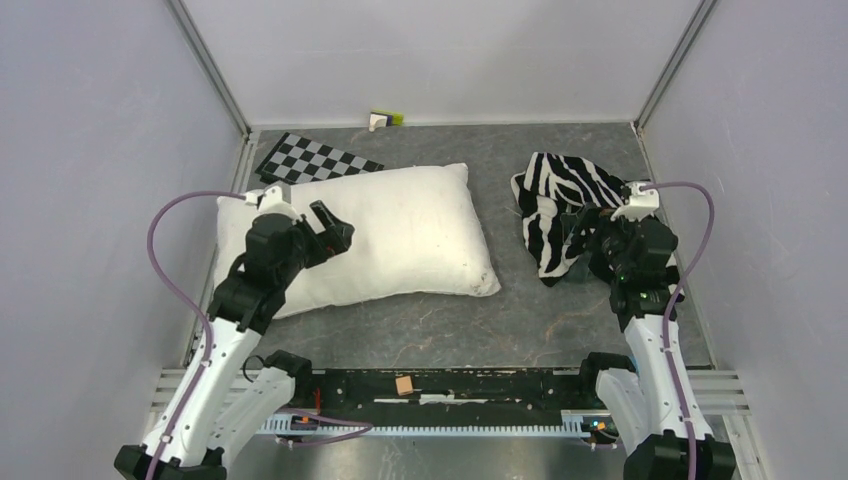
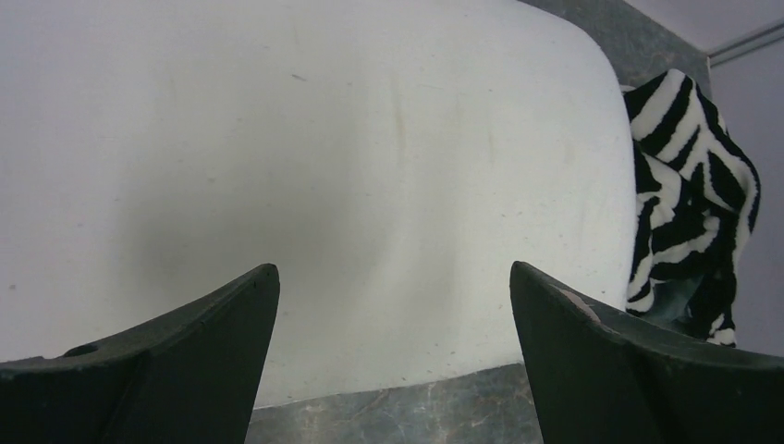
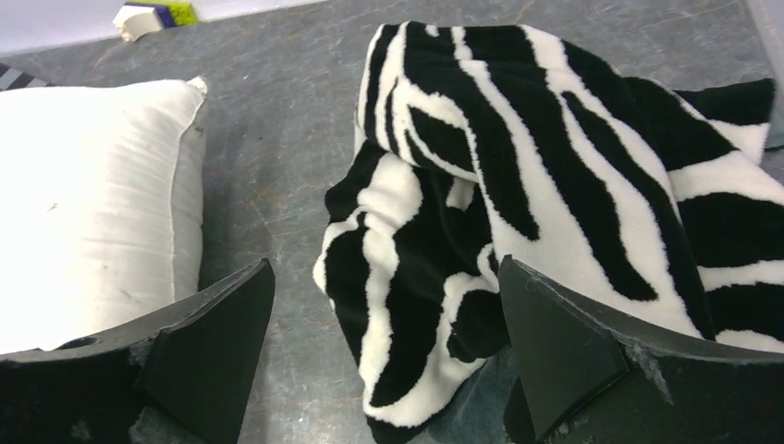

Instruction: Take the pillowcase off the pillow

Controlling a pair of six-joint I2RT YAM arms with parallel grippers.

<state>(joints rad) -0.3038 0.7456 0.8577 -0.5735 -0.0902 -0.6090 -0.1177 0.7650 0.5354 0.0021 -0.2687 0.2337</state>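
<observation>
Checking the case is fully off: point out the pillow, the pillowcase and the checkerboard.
pillow (image 1: 400,235), top external view, middle of its white face.
pillowcase (image 1: 560,195), top external view, centre of the striped heap.
checkerboard (image 1: 315,158), top external view, middle of visible squares.

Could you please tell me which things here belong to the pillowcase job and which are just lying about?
Job:
pillow, bare
pillowcase, crumpled on the table, apart from the pillow

Lying about:
checkerboard
small white-and-green object by the back wall
small tan block on the front rail
</observation>
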